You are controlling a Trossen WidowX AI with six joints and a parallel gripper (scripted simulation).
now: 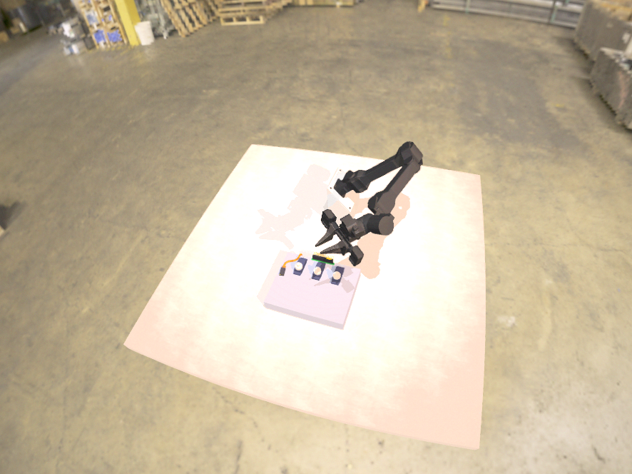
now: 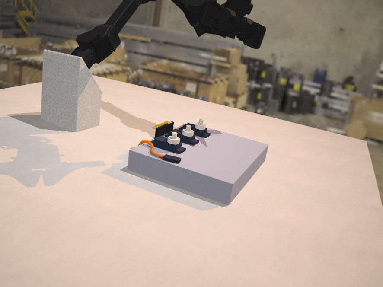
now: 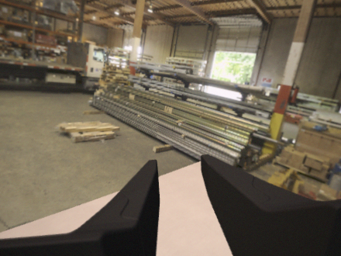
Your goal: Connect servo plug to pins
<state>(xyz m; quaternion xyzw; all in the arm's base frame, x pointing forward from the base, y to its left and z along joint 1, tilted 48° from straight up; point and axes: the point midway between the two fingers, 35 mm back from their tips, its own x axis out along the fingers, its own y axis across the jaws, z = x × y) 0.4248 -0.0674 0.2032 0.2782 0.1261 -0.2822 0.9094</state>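
Note:
The black plug (image 1: 282, 271) (image 2: 171, 158) lies flat on top of the pale lilac holder (image 1: 308, 302) (image 2: 198, 164), near one side. Its orange lead (image 1: 290, 260) (image 2: 155, 153) curves to the holder's edge, by the nearest servo (image 1: 298, 266) (image 2: 173, 138). The pin row (image 2: 159, 125) sticks out from an upright black header (image 1: 322, 258) (image 2: 164, 129). The coloured band and dot are too small to make out. My gripper (image 1: 317, 249) (image 3: 179, 164) is partly open and empty, raised above the table on the header's side, away from the plug. Its fingertips are hidden in the exterior view.
Two more dark servos with white hubs (image 1: 317, 270) (image 1: 337, 275) stand beside the first on the holder. A speckled grey arm mount (image 2: 60, 88) stands on the pink table (image 1: 411, 368) (image 2: 191, 242), on the header's side of the holder. The arm reaches high over from it.

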